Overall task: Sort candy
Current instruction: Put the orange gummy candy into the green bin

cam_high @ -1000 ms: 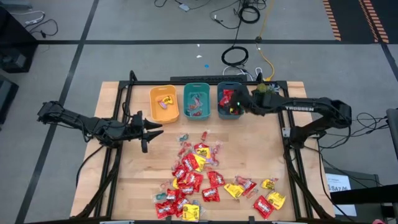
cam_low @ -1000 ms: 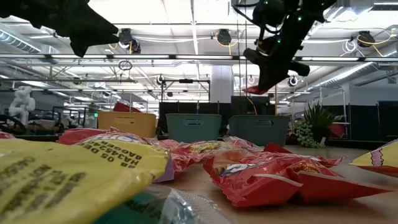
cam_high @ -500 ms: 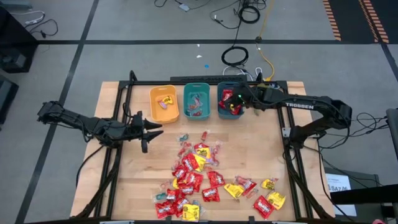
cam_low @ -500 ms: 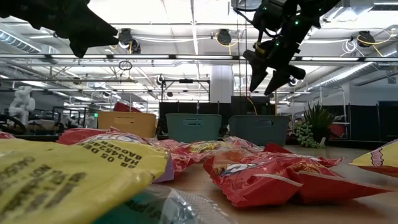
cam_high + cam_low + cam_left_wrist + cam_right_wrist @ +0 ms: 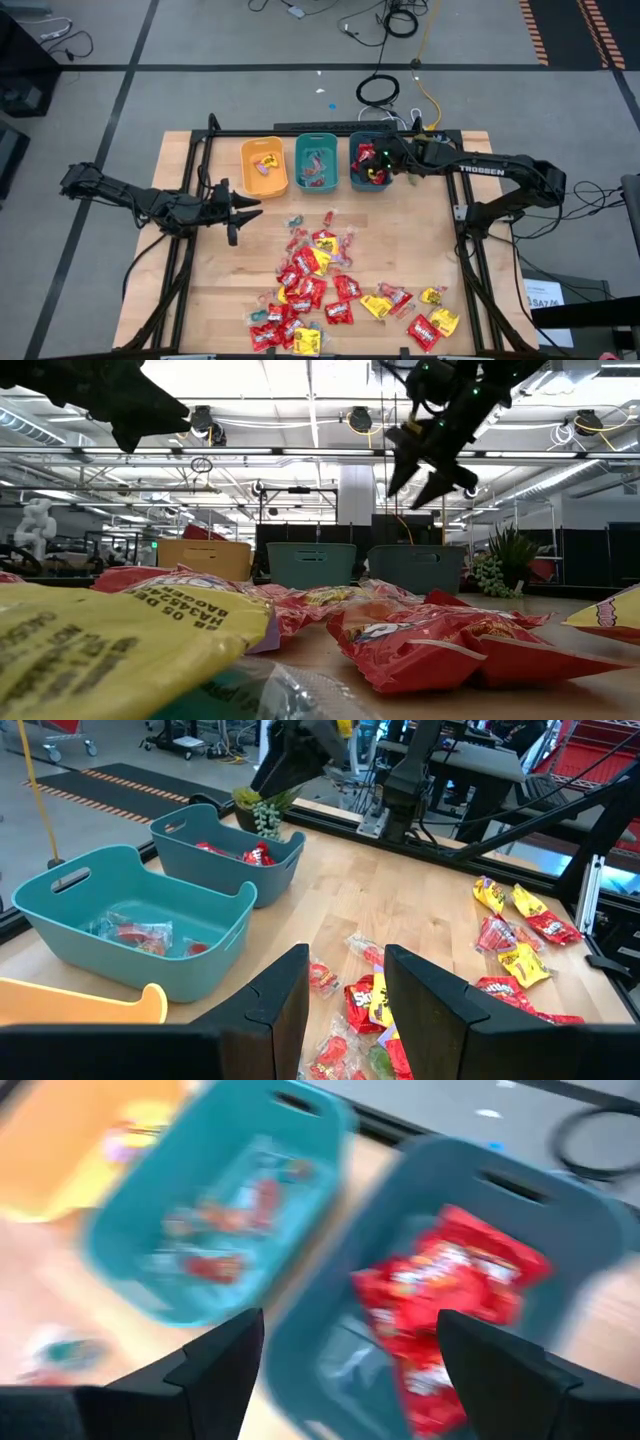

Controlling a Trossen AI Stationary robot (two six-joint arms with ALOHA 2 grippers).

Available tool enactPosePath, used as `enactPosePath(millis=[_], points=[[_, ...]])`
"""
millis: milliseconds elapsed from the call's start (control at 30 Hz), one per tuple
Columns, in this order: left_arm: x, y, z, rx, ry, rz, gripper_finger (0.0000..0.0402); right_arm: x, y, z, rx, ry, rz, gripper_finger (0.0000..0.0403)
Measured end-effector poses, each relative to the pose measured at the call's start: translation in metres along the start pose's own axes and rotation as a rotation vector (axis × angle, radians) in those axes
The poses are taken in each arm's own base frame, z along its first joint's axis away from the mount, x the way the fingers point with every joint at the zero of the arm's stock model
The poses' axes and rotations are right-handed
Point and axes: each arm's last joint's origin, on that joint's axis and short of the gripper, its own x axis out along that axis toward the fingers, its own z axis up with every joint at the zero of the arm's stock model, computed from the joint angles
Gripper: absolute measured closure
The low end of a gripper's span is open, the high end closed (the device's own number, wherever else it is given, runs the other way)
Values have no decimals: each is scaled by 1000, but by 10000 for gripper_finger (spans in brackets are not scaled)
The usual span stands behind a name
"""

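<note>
The big wooden bench [image 5: 420, 250] has three plastic bins along its far edge: a yellow bin [image 5: 264, 166], a light teal bin [image 5: 316, 162] and a dark teal bin [image 5: 368, 162]; the right gripper [image 5: 383, 160] hangs over the dark one, and its fingers, shut on a red packet a second ago, now stand wide apart and empty; that shiny red packet [image 5: 440, 1295] lies in the bin, so one more sweet is sorted; the left gripper [image 5: 243, 207] waits open and empty near the left edge; many little candy packets [image 5: 315, 285] sit near the front edge, unsorted.
</note>
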Motion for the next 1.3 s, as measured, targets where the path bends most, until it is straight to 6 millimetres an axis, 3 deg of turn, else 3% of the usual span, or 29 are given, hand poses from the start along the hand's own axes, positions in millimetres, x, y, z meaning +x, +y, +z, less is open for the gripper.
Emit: enactPosePath(millis=[233,467,633,967,1300], points=[[0,0,0,0,0,0,260,-13,41,-3,-163,-131,244,137],[0,0,0,0,-1,0,260,-21,72,-36,-388,-51,326,158],[0,0,0,-1,-1,0,260,-10,92,-61,-566,-8,357,175],[0,0,0,0,4,-15,260,25,97,-117,-775,318,288,217],[0,0,0,-1,4,-16,260,55,101,-151,-952,430,288,239]])
